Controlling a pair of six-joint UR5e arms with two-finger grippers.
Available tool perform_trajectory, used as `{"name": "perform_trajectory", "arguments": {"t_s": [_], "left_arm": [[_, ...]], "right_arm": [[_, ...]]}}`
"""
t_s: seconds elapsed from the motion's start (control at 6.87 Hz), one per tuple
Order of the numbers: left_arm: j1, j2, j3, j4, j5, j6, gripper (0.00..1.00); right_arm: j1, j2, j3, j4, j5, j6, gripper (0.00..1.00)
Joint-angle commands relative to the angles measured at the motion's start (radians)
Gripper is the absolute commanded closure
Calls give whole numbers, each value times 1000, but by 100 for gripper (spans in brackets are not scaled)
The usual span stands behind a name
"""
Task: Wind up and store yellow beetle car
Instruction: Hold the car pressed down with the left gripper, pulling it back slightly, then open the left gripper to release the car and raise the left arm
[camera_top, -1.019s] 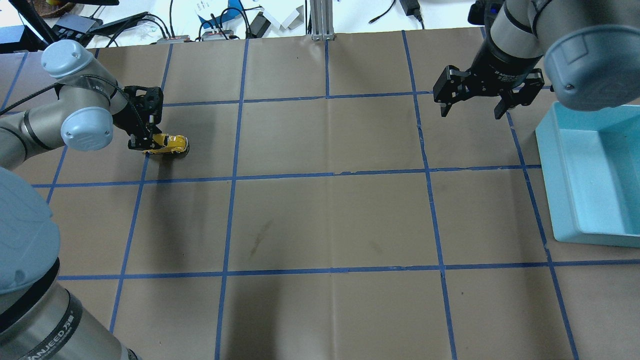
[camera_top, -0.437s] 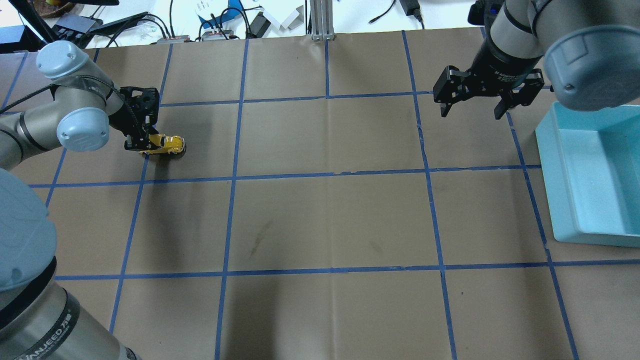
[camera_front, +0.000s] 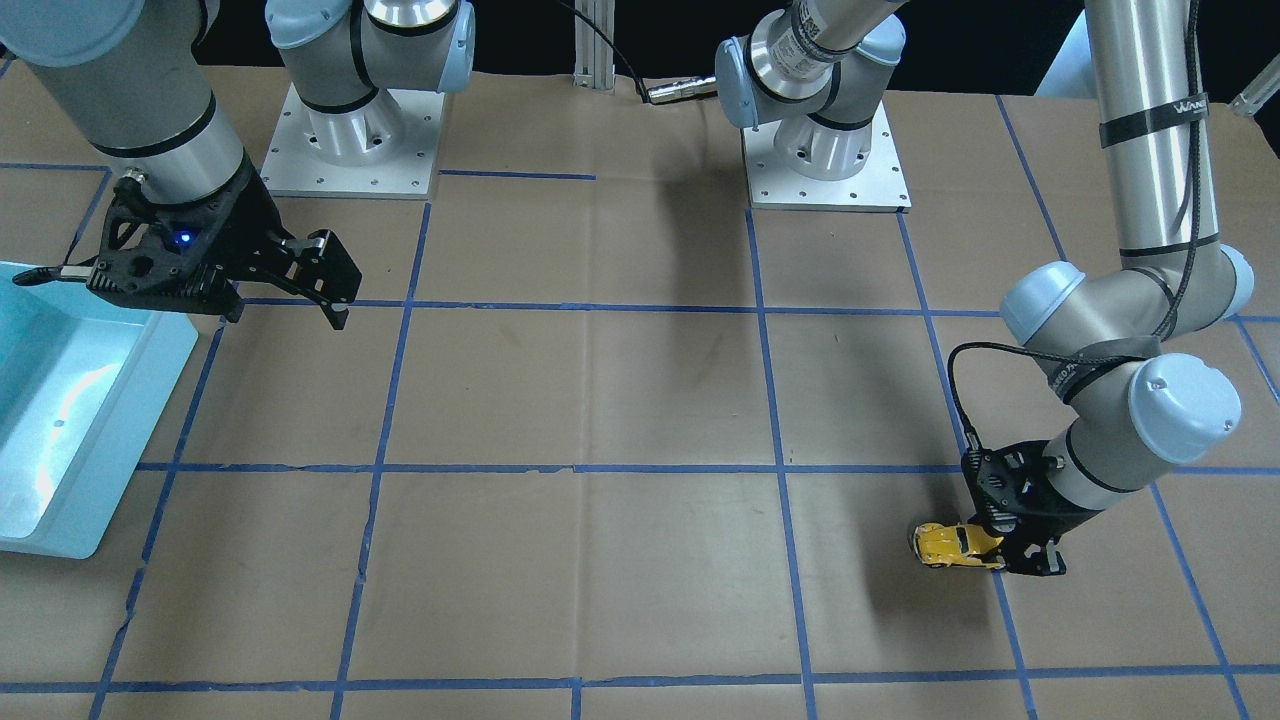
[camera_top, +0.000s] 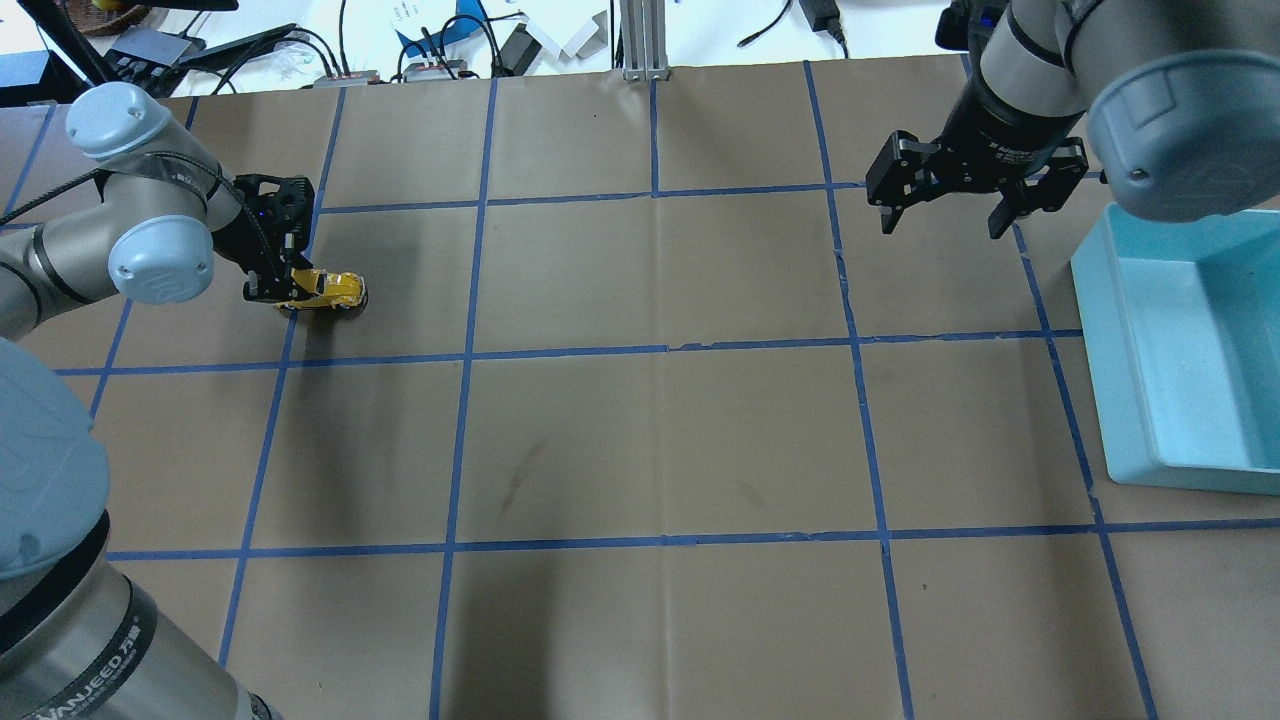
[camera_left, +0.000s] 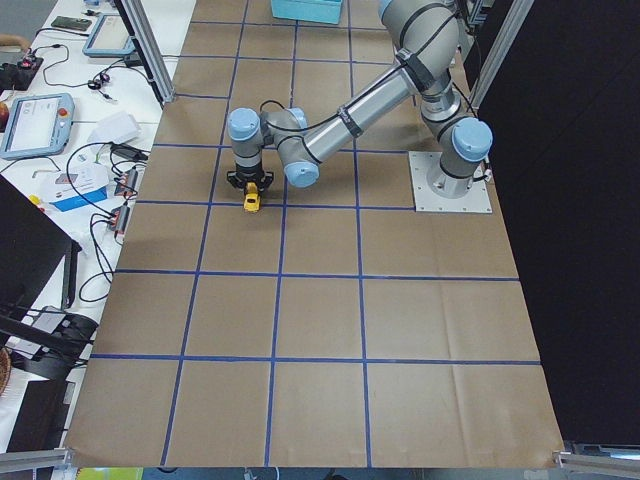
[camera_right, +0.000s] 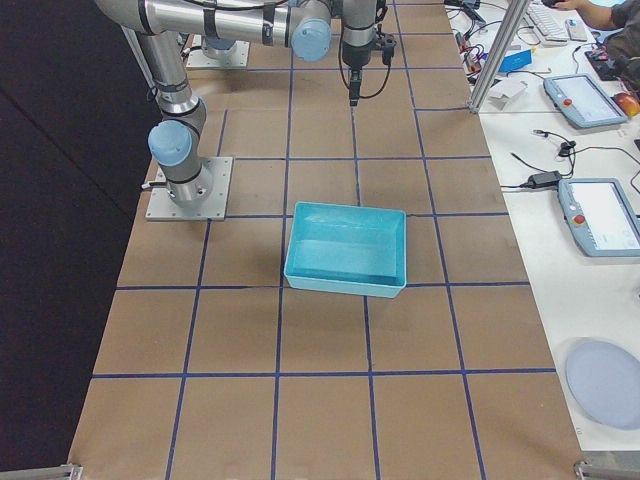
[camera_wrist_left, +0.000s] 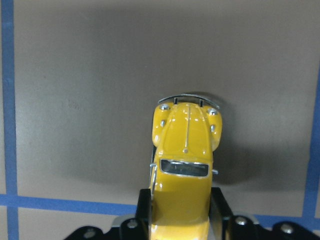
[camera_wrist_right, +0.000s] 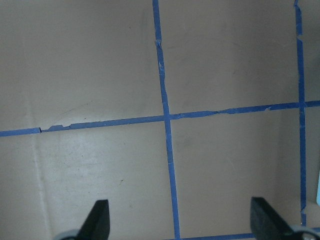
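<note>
The yellow beetle car (camera_top: 325, 290) sits low on the brown paper at the far left of the overhead view; it also shows in the front view (camera_front: 955, 544) and the left wrist view (camera_wrist_left: 184, 165). My left gripper (camera_top: 278, 292) is shut on the car's rear, its fingers (camera_wrist_left: 218, 210) pressed against both sides of the body. The car's nose points away from the gripper. My right gripper (camera_top: 940, 222) is open and empty above the table at the far right, with its fingertips (camera_wrist_right: 100, 215) spread wide.
A light blue bin (camera_top: 1190, 350) stands at the right edge of the overhead view, also in the right side view (camera_right: 348, 250) and the front view (camera_front: 60, 420). Blue tape lines grid the brown paper. Cables and devices lie beyond the far edge.
My left gripper has dragged the car a short way to the left along the table. The right arm has stayed still.
</note>
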Motion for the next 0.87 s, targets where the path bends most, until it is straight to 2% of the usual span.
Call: {"name": "perform_trajectory", "arguments": {"t_s": [0.0, 0.29, 0.73], "left_arm": [[0, 2, 3, -17, -2, -14, 1], [-11, 37, 27, -104, 3, -42, 0], [-107, 233, 47, -372, 5, -436, 0]], "right_arm": [[0, 0, 1, 0, 2, 0, 0], [0, 0, 1, 0, 2, 0, 0], [0, 0, 0, -2, 2, 0, 0]]}}
